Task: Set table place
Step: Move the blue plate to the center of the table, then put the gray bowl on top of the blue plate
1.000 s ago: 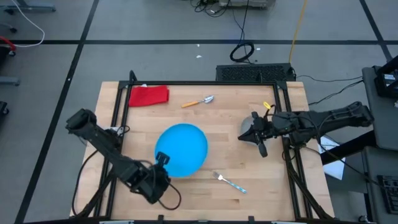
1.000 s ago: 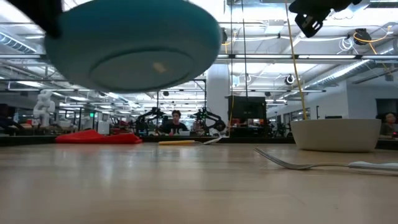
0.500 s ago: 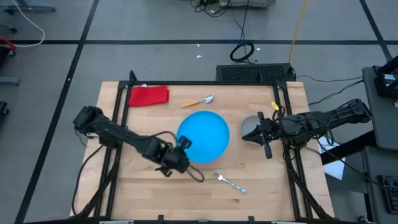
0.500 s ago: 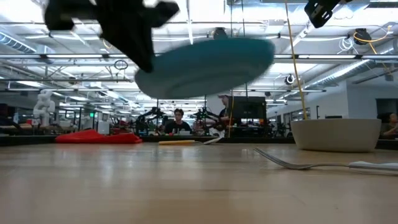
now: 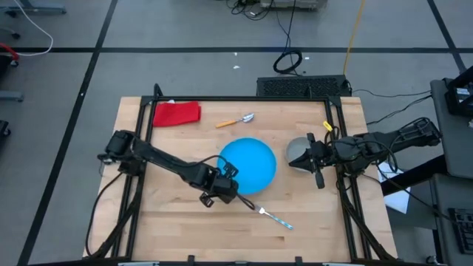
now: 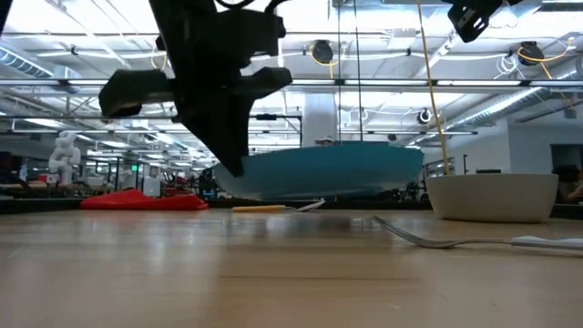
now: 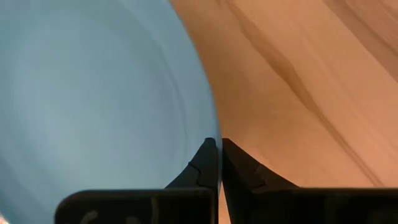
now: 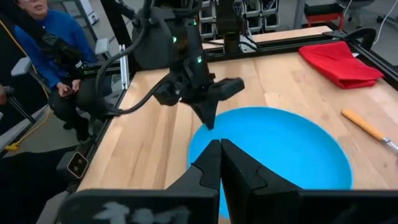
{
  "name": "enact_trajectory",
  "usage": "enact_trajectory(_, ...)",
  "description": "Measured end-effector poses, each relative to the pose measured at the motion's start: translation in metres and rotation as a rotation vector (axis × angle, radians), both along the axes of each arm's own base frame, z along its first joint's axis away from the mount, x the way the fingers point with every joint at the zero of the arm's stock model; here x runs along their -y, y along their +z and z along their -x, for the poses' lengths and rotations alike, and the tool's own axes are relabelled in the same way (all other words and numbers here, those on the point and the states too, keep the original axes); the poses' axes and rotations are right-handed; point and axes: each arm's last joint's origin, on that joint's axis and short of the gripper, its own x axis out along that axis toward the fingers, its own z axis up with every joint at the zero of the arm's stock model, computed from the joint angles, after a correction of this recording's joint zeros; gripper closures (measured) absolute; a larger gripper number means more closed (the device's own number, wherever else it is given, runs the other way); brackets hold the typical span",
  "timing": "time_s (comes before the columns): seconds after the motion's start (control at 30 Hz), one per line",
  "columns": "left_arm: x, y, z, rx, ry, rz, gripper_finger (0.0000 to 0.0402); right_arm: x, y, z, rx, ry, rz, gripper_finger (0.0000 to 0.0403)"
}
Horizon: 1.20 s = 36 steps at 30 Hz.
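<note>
The left tool (image 5: 227, 181) pinches the blue plate (image 5: 251, 162) near the frame's middle, so lower it flat onto the bench (image 5: 177, 222), away from the fork (image 5: 272, 216), while the right tool (image 5: 310, 159) waits shut

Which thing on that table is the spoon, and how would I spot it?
Look at the far edge of the wooden table, just right of the red cloth. The spoon lies there alone; its orange handle sets it apart from the pale-handled fork near the blue plate.

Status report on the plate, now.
Left tool shut on blue plate rim, low over table. Right tool shut, above bowl. Fork close by.
</note>
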Motion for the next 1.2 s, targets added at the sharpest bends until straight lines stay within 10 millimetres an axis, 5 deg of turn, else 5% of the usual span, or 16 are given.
enact_trajectory(0.63, 0.003, -0.021, -0.007, -0.011, 0.029, -0.028, 0.0372, 0.000, 0.000, 0.000, -0.001, -0.006, -0.016, 0.0403)
enact_trajectory(0.97, 0.005, -0.020, -0.007, 0.026, 0.094, -0.070, 0.0239, 0.000, 0.000, 0.000, -0.004, -0.010, -0.024, 0.0403)
enact_trajectory(1.2, 0.012, 0.003, -0.003, 0.107, 0.166, -0.003, 0.0216, 0.000, -0.008, -0.002, -0.019, -0.020, -0.042, 0.0403)
